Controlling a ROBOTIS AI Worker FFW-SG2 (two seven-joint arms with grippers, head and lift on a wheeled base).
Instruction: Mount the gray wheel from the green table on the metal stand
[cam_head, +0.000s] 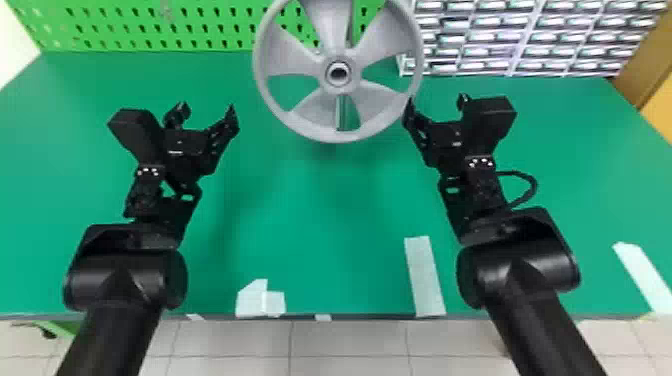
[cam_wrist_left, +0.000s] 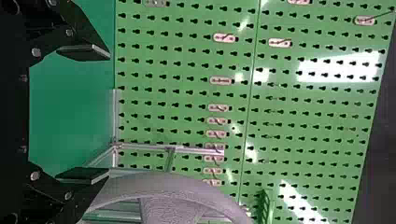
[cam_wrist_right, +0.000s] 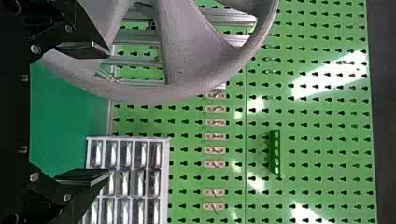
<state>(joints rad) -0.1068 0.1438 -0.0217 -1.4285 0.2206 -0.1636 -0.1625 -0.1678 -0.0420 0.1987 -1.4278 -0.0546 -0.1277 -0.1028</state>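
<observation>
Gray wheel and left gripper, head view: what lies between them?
In the head view, the stretch between the left gripper and the gray wheel is bare green table.

2 black arms reaching forward, each claw spread wide.
In the head view, the left arm (cam_head: 125, 280) and right arm (cam_head: 520, 270) come in from the bottom edge, well apart and nearly mirrored, slanting inward toward their wrists. The left claw (cam_head: 207, 110) and right claw (cam_head: 436, 101) point forward, away from the robot; in the wrist views, the 2 flat fingers of each stand well apart. A black cable (cam_head: 533, 187) loops out beside the right wrist (cam_head: 482, 190).
</observation>
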